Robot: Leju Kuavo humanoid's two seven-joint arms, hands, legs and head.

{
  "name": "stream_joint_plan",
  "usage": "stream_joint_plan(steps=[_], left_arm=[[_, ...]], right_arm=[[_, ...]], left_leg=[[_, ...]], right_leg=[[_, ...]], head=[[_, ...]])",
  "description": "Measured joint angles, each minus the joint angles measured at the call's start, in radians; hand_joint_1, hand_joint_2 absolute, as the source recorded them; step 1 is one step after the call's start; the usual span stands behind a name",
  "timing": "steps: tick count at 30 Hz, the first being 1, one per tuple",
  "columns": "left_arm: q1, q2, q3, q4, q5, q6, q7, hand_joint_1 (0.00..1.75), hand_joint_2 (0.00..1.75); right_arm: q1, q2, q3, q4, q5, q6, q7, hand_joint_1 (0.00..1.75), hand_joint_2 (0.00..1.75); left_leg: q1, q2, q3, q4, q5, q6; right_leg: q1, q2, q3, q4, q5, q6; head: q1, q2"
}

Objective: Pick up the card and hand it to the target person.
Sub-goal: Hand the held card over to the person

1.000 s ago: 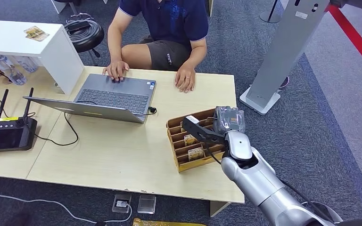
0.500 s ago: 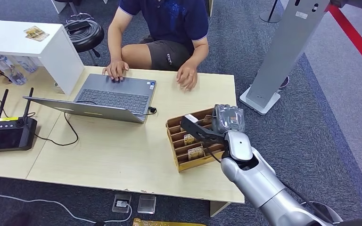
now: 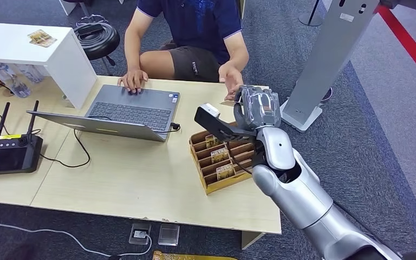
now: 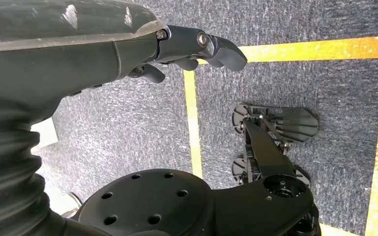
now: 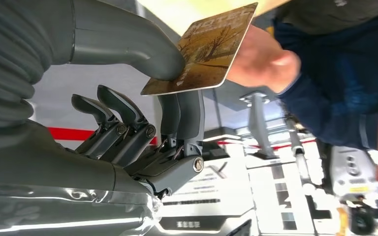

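My right hand [image 3: 257, 108] is raised above the far end of the wooden card box [image 3: 216, 162], close to the seated person's outstretched hand [image 3: 230, 80]. In the right wrist view my right hand [image 5: 142, 132] pinches a brown printed card [image 5: 204, 46] between thumb and fingers. The card's far edge lies right by the person's hand [image 5: 256, 56]; whether they touch I cannot tell. My left hand [image 4: 128, 49] hangs over the carpet with its fingers loosely bent and nothing in them.
Several cards stand in the box's slots. An open laptop [image 3: 132, 111] lies before the person, whose other hand rests on it. A black remote controller [image 3: 8, 151] sits at the table's left. A white shelf [image 3: 27, 49] and a grey stand [image 3: 330, 59] flank the table.
My right hand has lifted from the card box and moved toward the person, carrying the card. The person's hand has risen off the table to meet it.
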Motion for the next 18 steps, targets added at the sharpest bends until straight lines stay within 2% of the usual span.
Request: stream_joint_plan(steps=[5,9,12,17,18], left_arm=[[-0.003,-0.001,0.0,0.0,-0.009,-0.001,0.003,0.0,1.75],[-0.004,-0.001,-0.001,0.0,-0.011,0.001,0.005,0.0,1.75],[-0.005,-0.002,-0.002,0.0,-0.011,0.003,0.008,0.0,1.75],[-0.004,-0.002,-0.002,0.0,-0.008,0.004,0.014,0.0,1.75],[-0.004,-0.002,-0.002,0.0,-0.007,0.003,0.014,0.0,1.75]], right_arm=[[-0.107,0.075,0.016,0.17,-0.059,-0.036,-0.082,1.75,1.75],[-0.162,0.134,0.031,0.327,-0.071,-0.048,-0.111,1.75,1.75],[-0.192,0.181,0.045,0.46,-0.072,-0.057,-0.123,1.75,1.75],[-0.207,0.232,0.057,0.59,-0.076,-0.06,-0.142,1.75,1.75],[-0.21,0.239,0.058,0.61,-0.077,-0.062,-0.143,1.31,1.75]], left_leg=[[0.0,-0.001,-0.001,0.0,0.0,0.0],[0.0,-0.001,-0.001,0.0,0.0,0.0],[0.0,-0.001,-0.001,0.0,0.0,0.0],[0.0,-0.001,-0.002,0.0,0.0,0.0],[0.0,-0.001,-0.002,0.0,0.0,0.0]], right_leg=[[0.0,-0.001,0.0,0.001,0.0,0.0],[0.0,-0.001,-0.001,0.001,0.0,0.0],[0.0,-0.001,-0.001,0.001,0.0,0.0],[0.0,-0.001,-0.002,0.001,0.0,0.0],[0.0,-0.001,-0.002,0.001,0.0,0.0]], head=[[-0.002,0.0],[-0.001,0.0],[-0.001,0.0],[0.0,0.0],[-0.001,0.0]])
